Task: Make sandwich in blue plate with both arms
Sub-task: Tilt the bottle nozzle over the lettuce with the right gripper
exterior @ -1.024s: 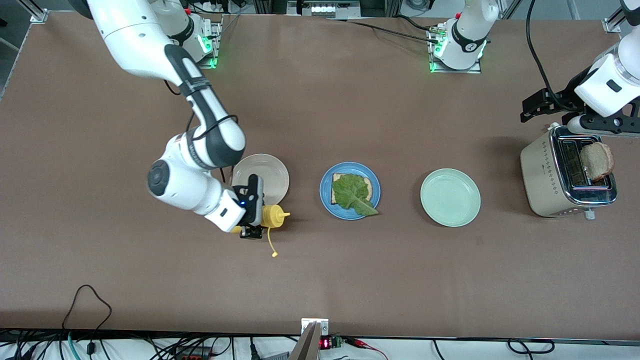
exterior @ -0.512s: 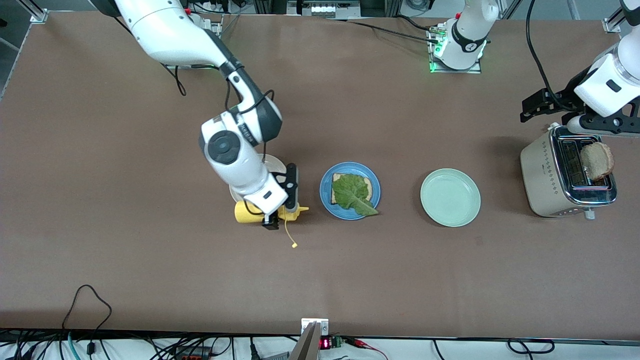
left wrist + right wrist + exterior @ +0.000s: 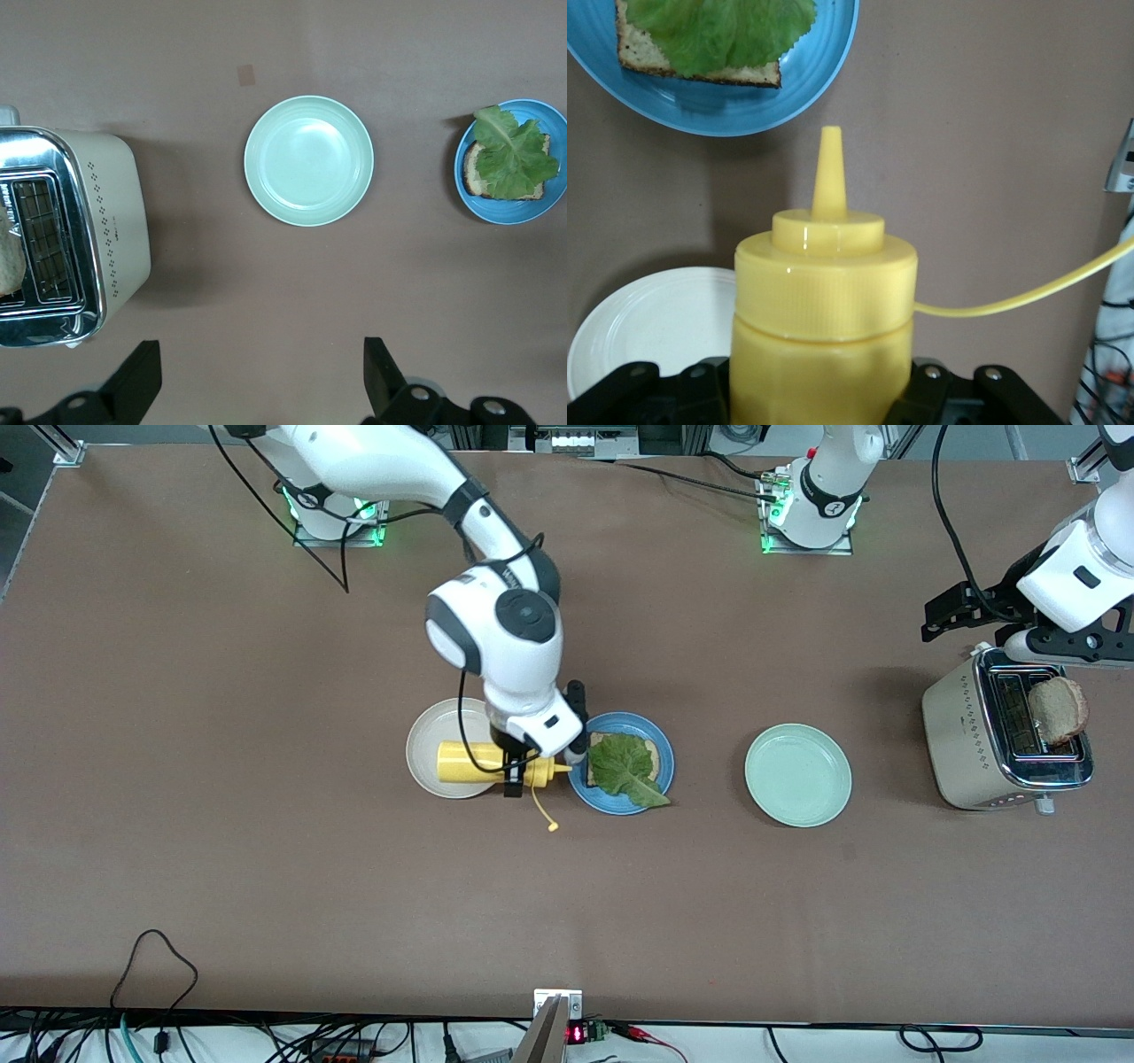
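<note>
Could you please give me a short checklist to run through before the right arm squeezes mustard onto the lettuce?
1. Right gripper shut on the yellow mustard bottle: ok.
2. Nozzle over the lettuce: not ok, it is only at the rim of the blue plate.
3. Nozzle uncapped, cap dangling on its strap: ok.
4. Lettuce on the bread slice: ok.
5. Left gripper open, waiting over the toaster: ok.

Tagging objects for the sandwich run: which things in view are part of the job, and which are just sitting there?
In the job:
blue plate with bread slice and lettuce
yellow squeeze bottle, held by right gripper
toaster, bread in its slot
left gripper, open, over the toaster

Just lying about:
cream plate
mint-green plate
</note>
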Available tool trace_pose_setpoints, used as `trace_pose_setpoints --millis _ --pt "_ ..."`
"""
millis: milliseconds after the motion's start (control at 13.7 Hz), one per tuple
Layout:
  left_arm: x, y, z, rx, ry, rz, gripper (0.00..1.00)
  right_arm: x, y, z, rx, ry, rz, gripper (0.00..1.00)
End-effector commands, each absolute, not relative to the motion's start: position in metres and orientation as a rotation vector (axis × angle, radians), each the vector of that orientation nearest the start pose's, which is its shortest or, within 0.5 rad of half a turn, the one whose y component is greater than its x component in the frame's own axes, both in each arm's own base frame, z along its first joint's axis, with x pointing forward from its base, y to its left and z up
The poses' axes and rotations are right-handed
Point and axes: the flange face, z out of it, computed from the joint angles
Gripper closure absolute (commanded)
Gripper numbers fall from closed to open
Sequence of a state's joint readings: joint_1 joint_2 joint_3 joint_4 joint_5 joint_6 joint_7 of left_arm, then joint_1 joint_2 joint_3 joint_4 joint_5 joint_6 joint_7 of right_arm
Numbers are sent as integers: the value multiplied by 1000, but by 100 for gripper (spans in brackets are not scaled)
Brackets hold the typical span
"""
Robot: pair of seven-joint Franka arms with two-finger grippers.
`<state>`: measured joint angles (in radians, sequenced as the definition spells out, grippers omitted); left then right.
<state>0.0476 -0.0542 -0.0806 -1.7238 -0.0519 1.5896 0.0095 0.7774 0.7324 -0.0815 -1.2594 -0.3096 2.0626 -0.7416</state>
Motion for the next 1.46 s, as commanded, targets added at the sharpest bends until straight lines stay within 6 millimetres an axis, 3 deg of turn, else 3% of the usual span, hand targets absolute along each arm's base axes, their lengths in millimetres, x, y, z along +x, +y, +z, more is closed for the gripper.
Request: trace_pose_setpoints --millis 0,146,585,659,1024,1171,1244,1390 --pt "535 -26 587 -3194 64 134 0 566 506 337 1872 1947 58 69" --pt "535 -26 587 -3194 64 134 0 557 520 328 1805 1933 39 69" --pt "535 -25 587 -3194 61 136 0 547 552 258 1714 1908 11 69" --pt "535 -24 587 -3195 64 136 0 542 559 255 1691 1903 16 69" --pt "535 -22 587 -3195 59 138 0 544 558 261 1693 1882 28 69" --pt "535 -22 587 -3196 59 141 0 552 550 273 1725 1872 28 69" --pt "535 -22 587 -3196 56 141 0 563 541 298 1809 1866 60 69" --pt "535 -22 587 -3196 56 141 0 597 502 340 1987 1881 107 69"
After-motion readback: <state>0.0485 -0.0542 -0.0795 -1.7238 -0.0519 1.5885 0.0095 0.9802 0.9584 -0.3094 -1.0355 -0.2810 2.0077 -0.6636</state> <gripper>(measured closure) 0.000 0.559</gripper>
